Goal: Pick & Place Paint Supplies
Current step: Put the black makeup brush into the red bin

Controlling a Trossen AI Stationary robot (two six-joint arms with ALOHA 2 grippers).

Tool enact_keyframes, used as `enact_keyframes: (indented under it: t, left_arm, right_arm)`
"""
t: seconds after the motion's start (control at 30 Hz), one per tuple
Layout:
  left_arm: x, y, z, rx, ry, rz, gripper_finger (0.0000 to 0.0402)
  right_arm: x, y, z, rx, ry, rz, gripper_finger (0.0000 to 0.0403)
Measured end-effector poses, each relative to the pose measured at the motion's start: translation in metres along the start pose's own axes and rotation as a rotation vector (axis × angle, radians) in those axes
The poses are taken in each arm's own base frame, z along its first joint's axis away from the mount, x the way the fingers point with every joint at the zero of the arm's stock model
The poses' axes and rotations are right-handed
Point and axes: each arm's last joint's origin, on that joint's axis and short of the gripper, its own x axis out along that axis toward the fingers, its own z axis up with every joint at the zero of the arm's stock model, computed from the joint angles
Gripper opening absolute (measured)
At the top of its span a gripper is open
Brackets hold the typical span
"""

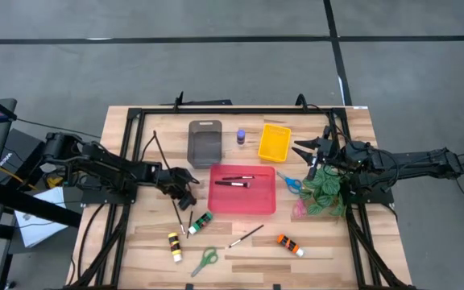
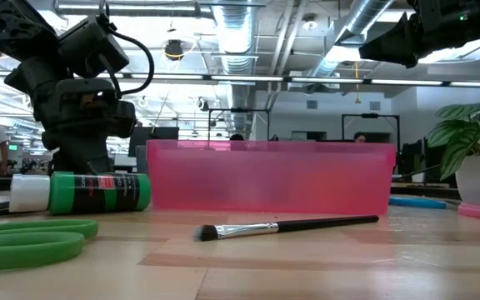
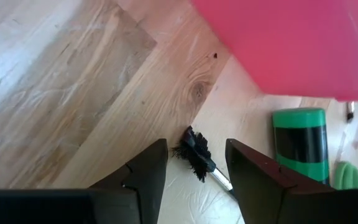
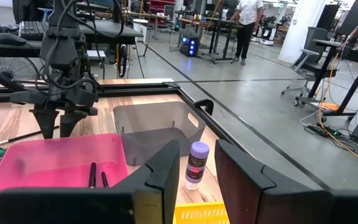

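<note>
**Table count, largest first**

One wooden table (image 1: 135, 250). Two dark arms: left gripper (image 1: 185, 187) low over the wood just left of the red tray, fingers (image 3: 145, 177) spread, nothing between them, poised over the bristle end of a brush (image 3: 197, 158). Right gripper (image 1: 306, 151) held above the table beside the yellow tray, fingers parted, empty.

Three trays: red (image 1: 243, 190) at centre, grey (image 1: 205, 142) behind it to the left, yellow (image 1: 274, 142) behind to the right. One green leafy plant (image 1: 325, 193) right of the red tray.

Scissors, three: green-handled (image 1: 205, 259) at the front edge, blue-handled (image 1: 290, 184) between red tray and plant, pink-handled by the plant.

Paint tubes, four: green (image 1: 200, 223) just off the red tray's front-left corner, yellow (image 1: 175, 246) near the front edge left of the green scissors, orange (image 1: 290, 244) front right, purple bottle (image 1: 241, 137) upright between grey and yellow trays.

Brushes, four or five: two lying inside the red tray (image 1: 234, 181), one loose (image 1: 246, 236) in front of it, one or two by the left gripper; exact count there hard to tell.
</note>
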Motion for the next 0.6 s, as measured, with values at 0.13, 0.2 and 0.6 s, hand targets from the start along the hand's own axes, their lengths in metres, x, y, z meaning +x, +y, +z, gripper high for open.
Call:
enact_keyframes:
  t: [0.13,0.2,0.6]
  left_arm:
    - [0.0006,-0.0025,-0.0032,0.093,-0.009,0.015,0.0163]
    - [0.0007,-0.0031,-0.0040,0.117,-0.012,0.020,0.0163]
    - [0.0011,-0.0021,-0.0053,0.153,-0.028,0.055,0.0106]
  right_arm:
    - [0.0000,0.0000,0.0000,0.000,0.000,0.000,0.0098]
    - [0.0000,0.0000,0.0000,0.000,0.000,0.000,0.0098]
    - [0.0000,0.0000,-0.0001,0.000,0.001,0.000,0.0098]
